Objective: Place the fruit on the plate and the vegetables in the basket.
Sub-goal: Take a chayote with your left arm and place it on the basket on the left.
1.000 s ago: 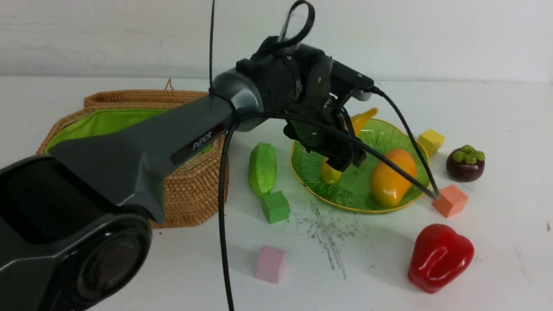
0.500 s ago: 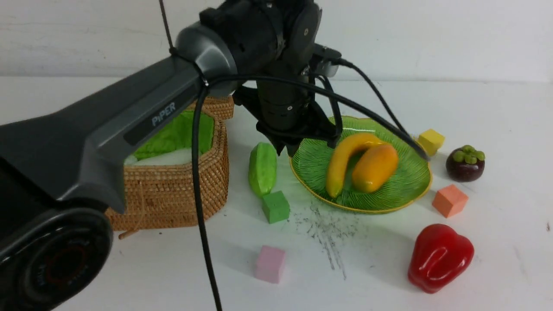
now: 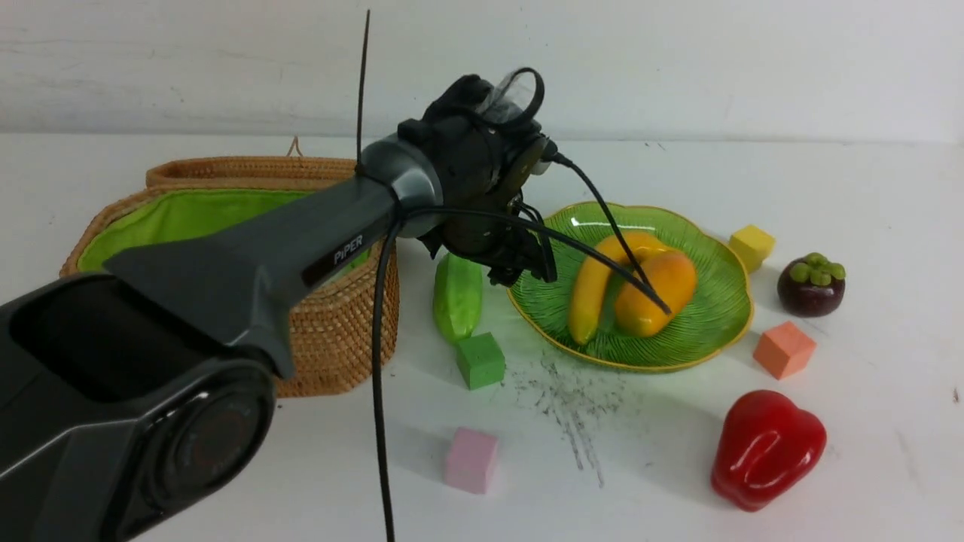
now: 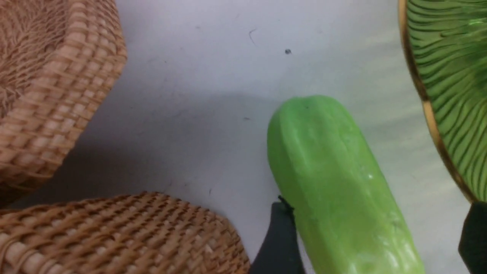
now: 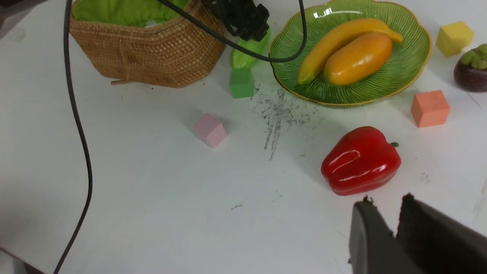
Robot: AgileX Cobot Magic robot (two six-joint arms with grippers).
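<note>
Lower than half a second ago, the left arm (image 3: 331, 233) slants over the basket (image 3: 346, 339), reaching down at the cucumber (image 3: 456, 301), on the counter (image 3: 602, 497) between basket and plate (image 3: 708, 331). Its jaws (image 4: 376, 236) stand apart astride the cucumber; contact is unclear. Banana (image 3: 591, 293) and mango (image 3: 640, 312) lie on the plate, with the mangosteen (image 3: 809, 293) right of it and the pepper (image 3: 768, 452) nearer. Only the right wrist view shows the pepper's stem (image 5: 394, 144) and the right jaws (image 5: 392, 228), close together but not meeting.
</note>
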